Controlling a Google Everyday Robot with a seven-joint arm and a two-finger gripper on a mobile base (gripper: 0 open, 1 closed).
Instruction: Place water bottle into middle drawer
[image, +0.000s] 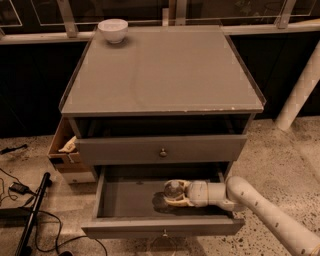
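The middle drawer (125, 200) is pulled out below the cabinet, its grey floor showing. The water bottle (174, 189) stands inside it, right of centre, seen from above with its cap up. My gripper (172, 194) reaches in from the right, with its fingers on either side of the bottle, inside the drawer. The white arm (260, 210) runs off to the lower right. The drawer above (161, 149) with its round knob is slightly open.
A white bowl (113, 30) sits at the back left of the cabinet top (160, 75). A cardboard box (64, 150) stands left of the cabinet. Cables and a black pole (30, 215) lie on the floor at left. A white post (300, 90) stands at right.
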